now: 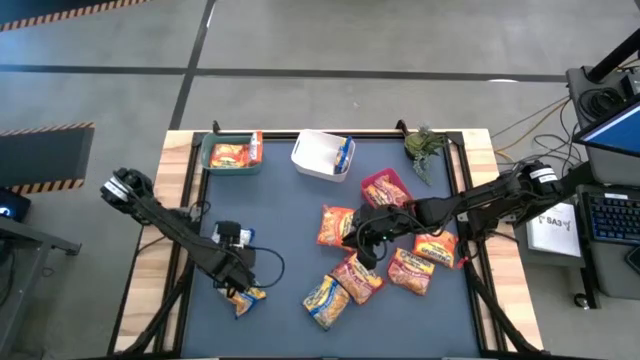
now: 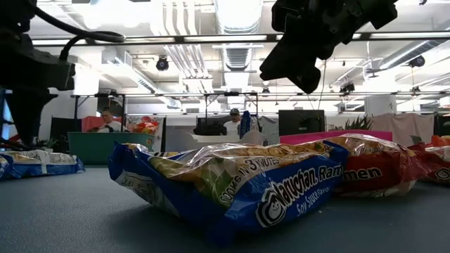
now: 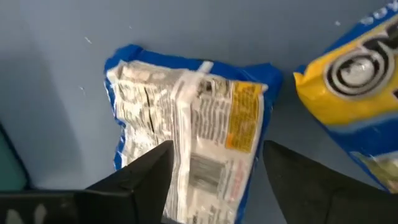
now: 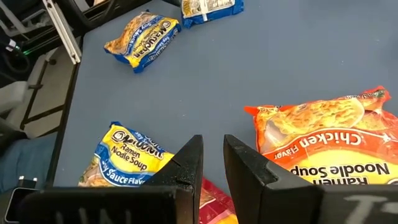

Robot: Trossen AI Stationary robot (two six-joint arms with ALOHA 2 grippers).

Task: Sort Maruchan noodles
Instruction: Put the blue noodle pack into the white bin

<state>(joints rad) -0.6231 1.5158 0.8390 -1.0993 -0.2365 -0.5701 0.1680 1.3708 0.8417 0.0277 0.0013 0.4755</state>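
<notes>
Left gripper: low over front-left part of table, fingers spread apart, one on each side of a blue-edged packet; grip on it not visible, packet lies flat on the mat, back side up w/ printed text.
Same packet, high view: at approx. front-left of blue mat, just under the left gripper, apart from the main pile.
Right gripper: above the pile in mat centre, fingers nearly together w/ only a thin gap, nothing between them.
Under right gripper: orange chicken packet beside it, a yellow-blue soy sauce packet on the other side, red packet edge right below the fingertips.
Pile: about 6 orange-yellow packets close together, centre to right-front of mat, some touching or overlapping.
Low view: blue soy sauce packet nearest to camera, red packet just behind it, touching.
Green bin: back-left, holds orange packet(s).
White bin: back centre, one blue packet stands in it at the right wall.
Red bin: right of centre, partly hidden by right arm; holds a packet, which kind cannot tell.
Plant: back-right corner of table.
Room behind: two persons far off, seen in low view.
</notes>
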